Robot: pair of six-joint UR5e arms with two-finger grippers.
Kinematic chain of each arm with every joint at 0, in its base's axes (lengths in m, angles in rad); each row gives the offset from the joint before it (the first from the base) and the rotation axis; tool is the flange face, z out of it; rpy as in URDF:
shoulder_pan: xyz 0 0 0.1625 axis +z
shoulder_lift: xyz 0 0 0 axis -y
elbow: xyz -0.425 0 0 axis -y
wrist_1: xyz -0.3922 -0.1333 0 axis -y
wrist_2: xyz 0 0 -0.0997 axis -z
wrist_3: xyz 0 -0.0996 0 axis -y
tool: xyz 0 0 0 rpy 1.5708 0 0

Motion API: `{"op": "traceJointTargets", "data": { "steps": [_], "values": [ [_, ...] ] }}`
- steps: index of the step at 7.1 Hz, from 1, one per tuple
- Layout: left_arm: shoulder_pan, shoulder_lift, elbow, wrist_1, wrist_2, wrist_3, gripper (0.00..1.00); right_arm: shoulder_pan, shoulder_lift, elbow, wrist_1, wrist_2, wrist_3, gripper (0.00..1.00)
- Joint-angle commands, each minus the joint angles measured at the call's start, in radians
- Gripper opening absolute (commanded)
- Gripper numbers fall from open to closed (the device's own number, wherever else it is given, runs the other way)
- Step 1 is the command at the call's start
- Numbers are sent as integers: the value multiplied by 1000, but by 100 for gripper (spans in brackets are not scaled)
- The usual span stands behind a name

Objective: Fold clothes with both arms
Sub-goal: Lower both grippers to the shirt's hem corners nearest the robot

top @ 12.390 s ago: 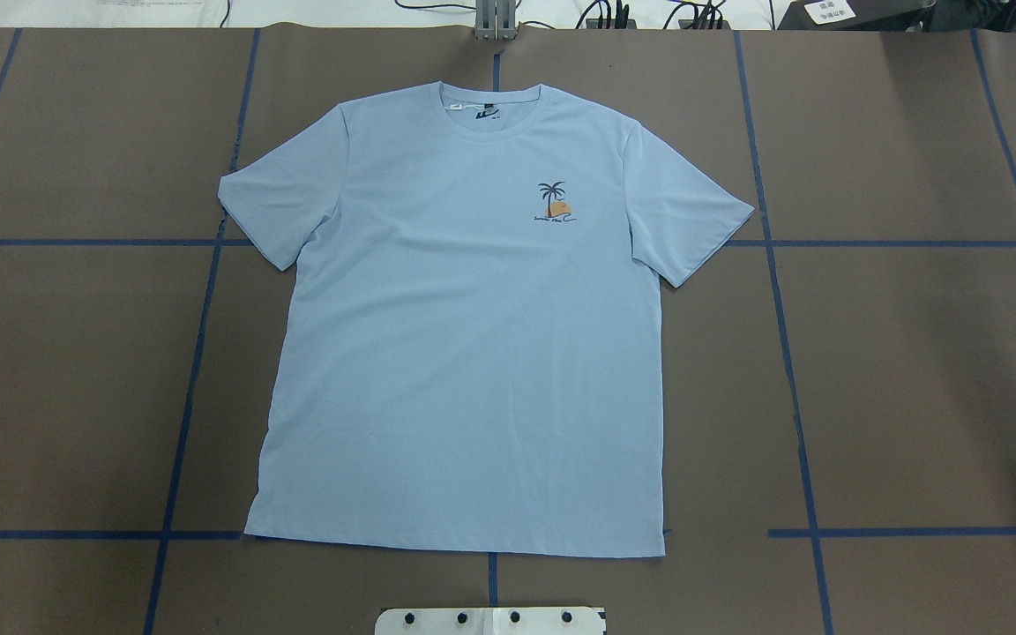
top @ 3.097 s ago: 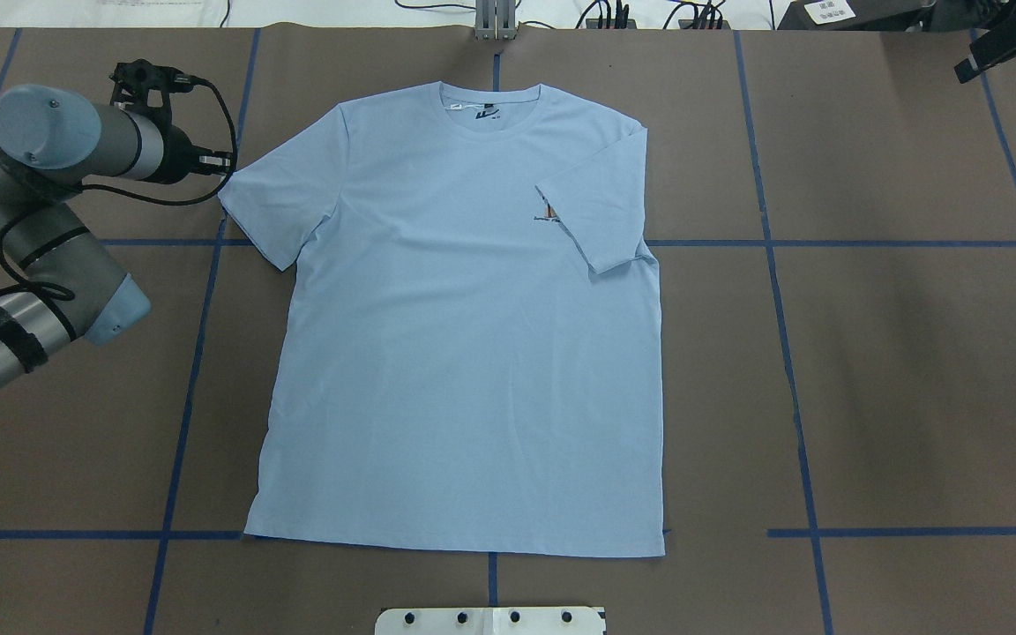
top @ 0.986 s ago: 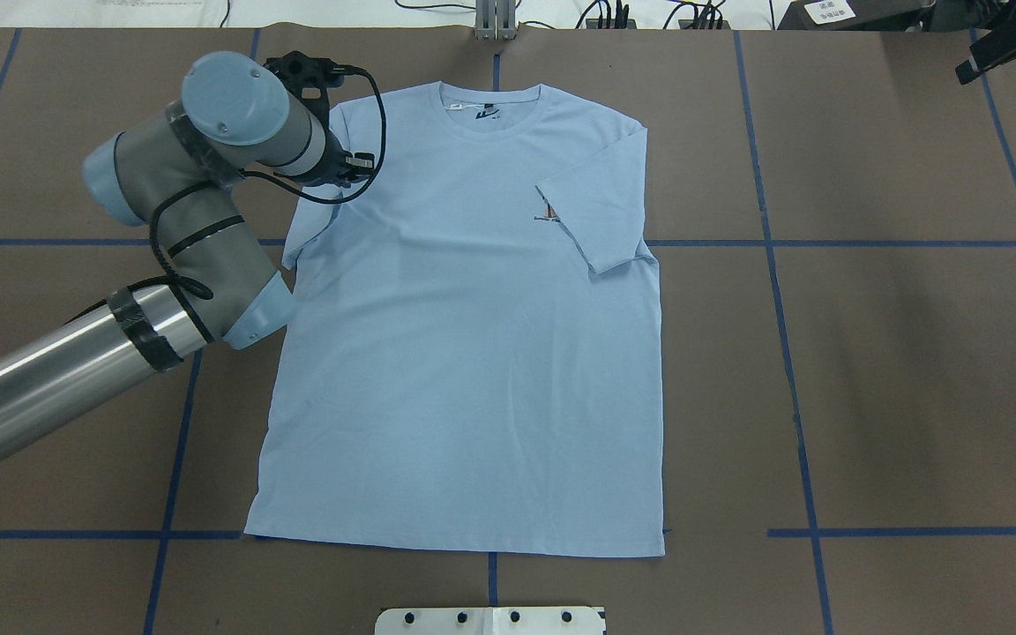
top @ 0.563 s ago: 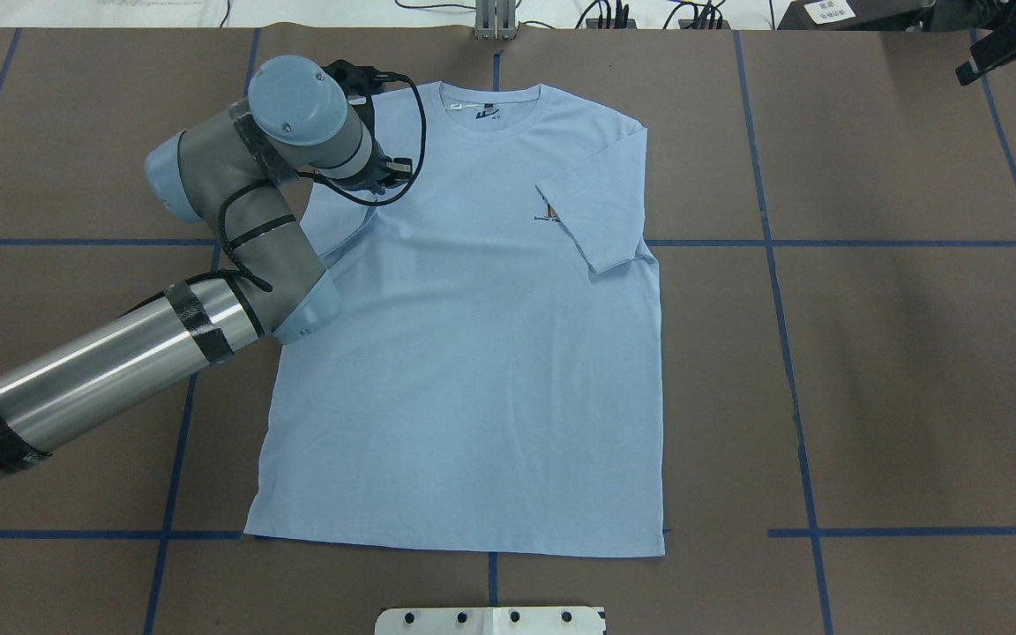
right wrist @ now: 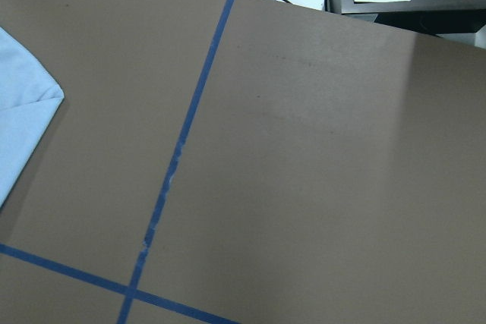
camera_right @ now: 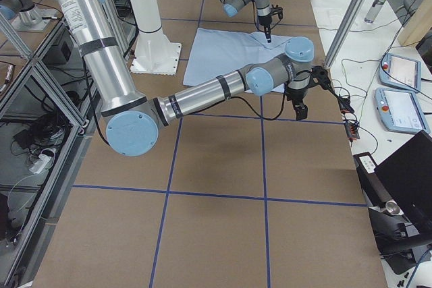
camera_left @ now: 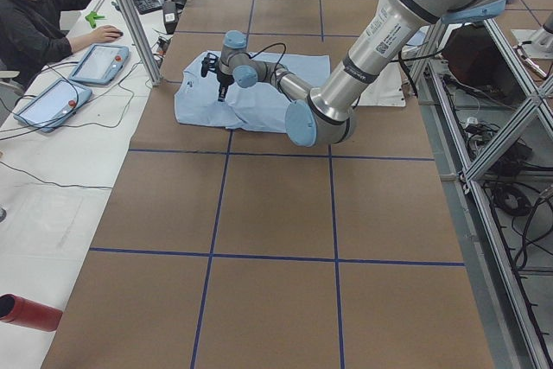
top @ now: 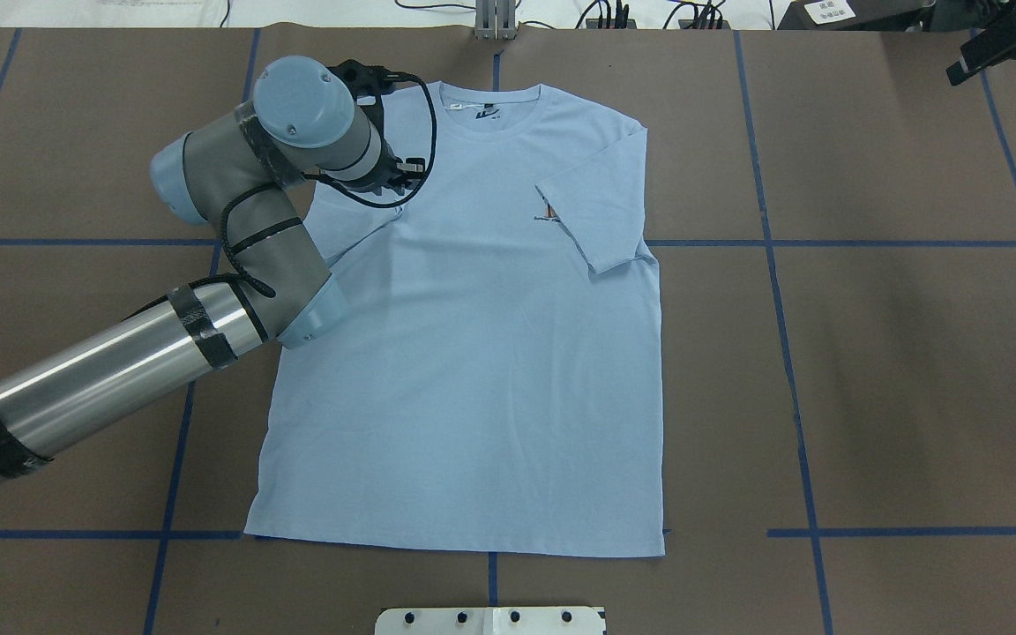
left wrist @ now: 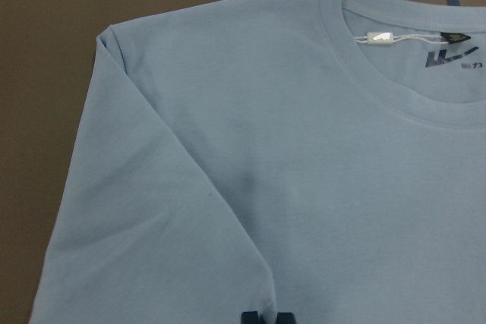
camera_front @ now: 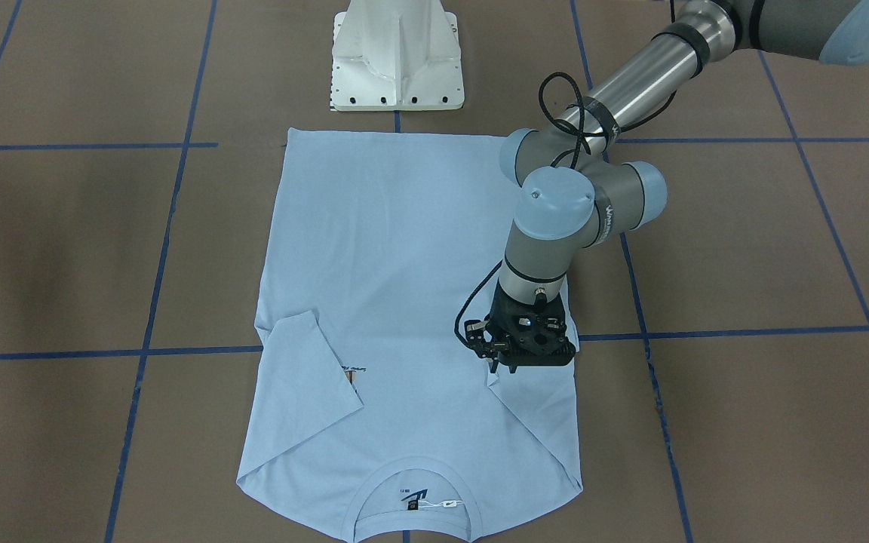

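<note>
Left tool (left wrist: 267, 318) points down at a slight tilt at the chest of the one pale blue T-shirt (top: 473, 370). Its two fingertips (left wrist: 253, 318) are set narrow, nearly together, on the cuff edge of the left sleeve (camera_front: 548, 411), and they are opening to let go of that cloth.

Nearest the robot stands one white pedestal (camera_front: 397, 56). Just beyond it the shirt's hem (top: 455, 545) lies straight across the brown surface (top: 914, 370), which is crossed by blue tape lines. The shirt lies flat, front up, with its neck end away from the robot. The left arm (top: 120, 388) reaches in over the shirt's left side.

Farther out, both of the two sleeves are turned in over the body. The left one lies as a slanted flap under the tool. The right sleeve (top: 601, 207) covers most of the single chest print (top: 547, 212), of which only a sliver shows.

At the far end is the one round collar (top: 490, 132), with one dark neck label (left wrist: 454, 38) and one white tag (left wrist: 380, 37) inside it.

Past the shirt, at the far right corner, the right tool (top: 1002, 48) hangs over the surface on the right arm (camera_right: 202, 92), well apart from the shirt. It is wide open. Its wrist view takes in only one corner of blue cloth.

One person (camera_left: 34, 15) sits at a white bench across the surface from the robot.
</note>
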Motion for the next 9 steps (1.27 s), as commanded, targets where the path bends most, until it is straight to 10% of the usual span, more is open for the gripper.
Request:
{"op": "traceJointTargets", "data": {
  "steps": [1, 4, 8, 9],
  "values": [
    [-1, 122, -194, 10, -7, 34, 100, -109, -6, 110, 1, -32, 276, 100],
    [18, 332, -500, 9, -26, 40, 100, -444, -172, 458, 4, -341, 823, 100],
    [143, 557, -733, -5, 4, -123, 98, -941, -406, 661, 179, -758, 1420, 96],
    [206, 613, -770, -5, 66, -238, 84, -1052, -430, 698, 176, -844, 1540, 91]
  ]
}}
